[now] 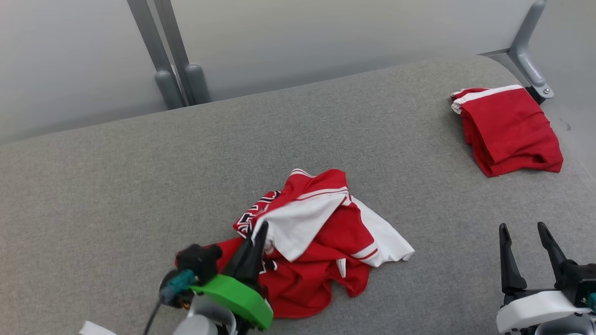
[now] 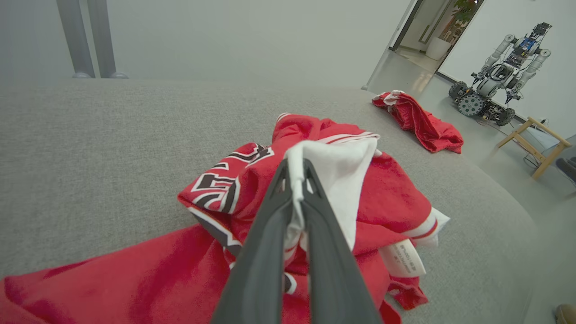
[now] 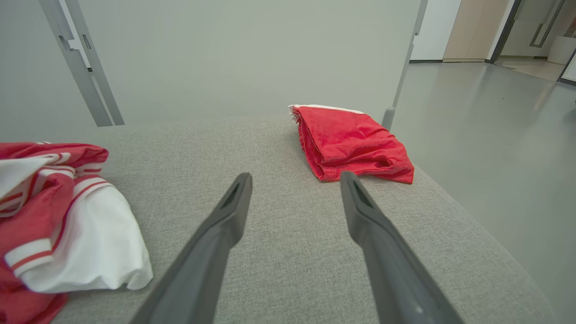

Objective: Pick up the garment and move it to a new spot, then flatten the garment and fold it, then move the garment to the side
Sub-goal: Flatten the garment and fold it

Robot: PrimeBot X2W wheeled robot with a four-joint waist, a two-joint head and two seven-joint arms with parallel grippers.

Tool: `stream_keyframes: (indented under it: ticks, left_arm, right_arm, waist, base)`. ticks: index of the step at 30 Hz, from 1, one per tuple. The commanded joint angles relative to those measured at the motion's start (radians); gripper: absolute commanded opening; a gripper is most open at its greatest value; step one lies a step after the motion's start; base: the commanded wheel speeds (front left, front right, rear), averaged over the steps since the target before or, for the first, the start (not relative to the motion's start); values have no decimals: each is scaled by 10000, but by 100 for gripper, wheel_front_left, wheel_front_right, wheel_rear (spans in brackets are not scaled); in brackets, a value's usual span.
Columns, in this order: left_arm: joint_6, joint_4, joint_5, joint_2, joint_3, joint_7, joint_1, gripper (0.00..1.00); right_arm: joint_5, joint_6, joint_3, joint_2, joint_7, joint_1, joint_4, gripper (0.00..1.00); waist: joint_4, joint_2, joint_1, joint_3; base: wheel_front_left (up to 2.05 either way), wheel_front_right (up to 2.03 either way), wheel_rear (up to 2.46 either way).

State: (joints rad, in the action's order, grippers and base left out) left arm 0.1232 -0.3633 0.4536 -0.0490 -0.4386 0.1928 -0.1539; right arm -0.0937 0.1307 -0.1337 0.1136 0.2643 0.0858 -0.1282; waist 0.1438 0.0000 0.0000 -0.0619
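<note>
The crumpled red-and-white fabric garment (image 1: 321,242), at 6 o'clock on the grey cloth-covered tabletop (image 1: 139,186), is pinched by a white fold in the left pincer (image 1: 263,225); lift slowly and vertically to prevent slippage, leaving the spread right pincer (image 1: 522,226) at 4 o'clock.

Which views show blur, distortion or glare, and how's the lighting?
Head view: soft even light, faint shadows; the left gripper is blurred at its base. Left wrist view: wide-angle bend curves the grey fabric cushion; the crumpled red-and-white garment is sharp. Right wrist view: the right gripper looms oversized; the glossy grey floor shows mild glare.
</note>
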Motion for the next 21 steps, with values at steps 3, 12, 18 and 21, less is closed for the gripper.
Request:
stream_keyframes:
  ticks: [3,12,18,21]
  left_arm:
    - [-71,879,662,-100,555,-359,-764,0]
    - [-168,1857,1274,-1005,1663,-2327,-3967,0]
    - [-76,1055,1574,-1602,2053,-2977,-6236,0]
    - [4,722,1867,-1901,2039,-3238,-7083,0]
  right_arm:
    - [-31,0,-58,-37,-2,-103,11,100]
    - [-60,0,137,-106,-2,-401,-103,100]
    - [-109,0,340,-112,-2,-700,-194,100]
    - [-139,0,365,-171,-2,-748,-214,100]
  waist:
    - [-105,0,0,-29]
    - [-298,0,0,-179]
    - [-59,0,0,-267]
    - [51,0,0,-362]
  base:
    - [0,0,0]
    - [0,0,0]
    - [0,0,0]
    - [0,0,0]
